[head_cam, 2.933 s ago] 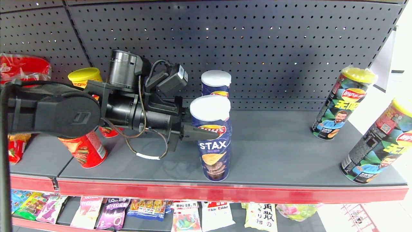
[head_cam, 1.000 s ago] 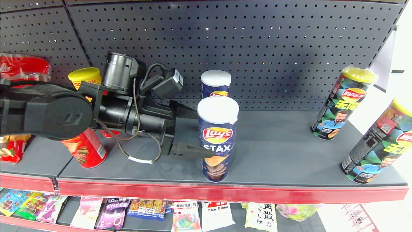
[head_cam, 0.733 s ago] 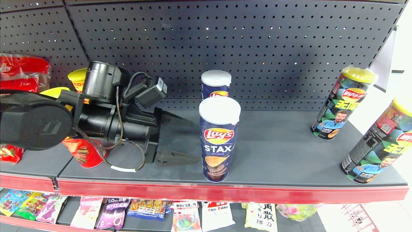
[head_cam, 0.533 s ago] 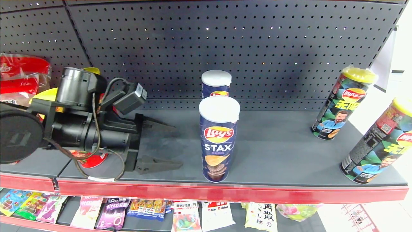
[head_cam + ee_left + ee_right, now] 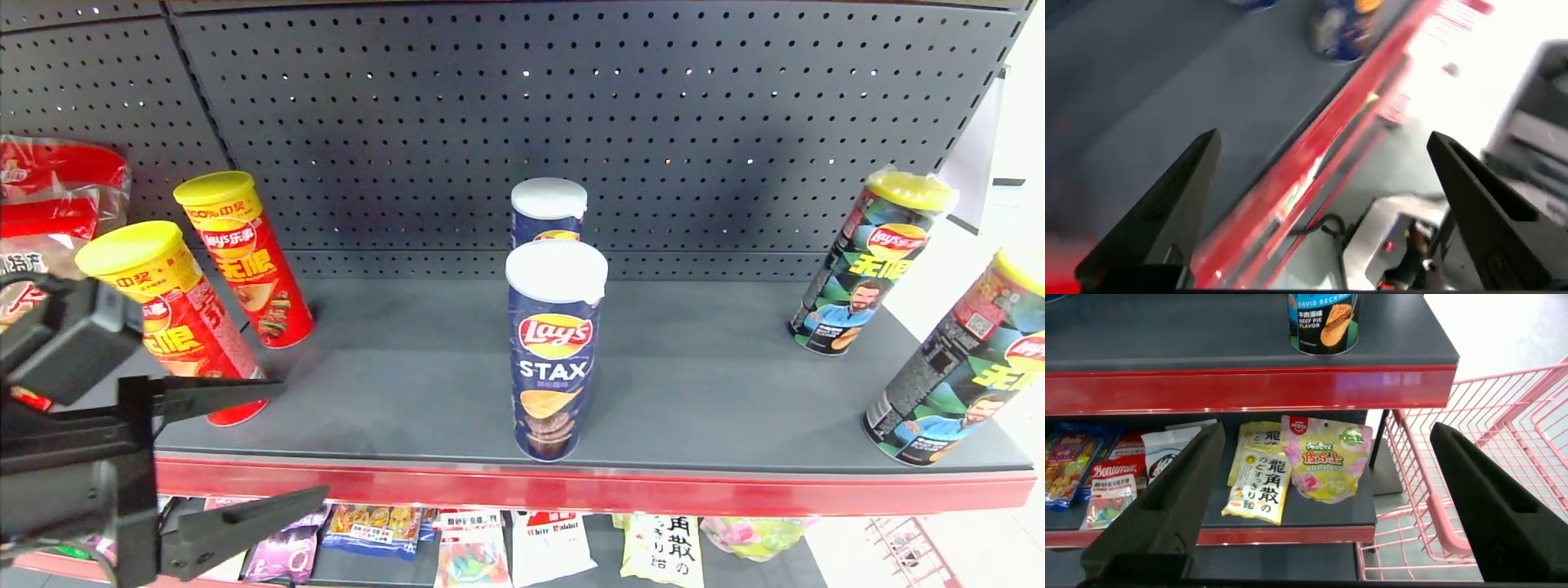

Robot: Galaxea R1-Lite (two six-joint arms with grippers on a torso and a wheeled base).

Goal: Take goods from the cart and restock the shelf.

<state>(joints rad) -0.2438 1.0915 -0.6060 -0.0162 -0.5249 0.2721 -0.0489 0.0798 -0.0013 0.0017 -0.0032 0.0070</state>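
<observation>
near can (image 5: 555,351) on shelf (image 5: 694,384), far can (image 5: 548,211) directly behind it

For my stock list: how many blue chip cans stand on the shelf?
2: front blue can at the shelf edge; rear blue can directly behind it, partly hidden.

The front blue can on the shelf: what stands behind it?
A second blue can stands behind the front blue can, close to the back panel. Only its upper part shows; the rest is covered, so whether the two touch cannot be told.
</observation>
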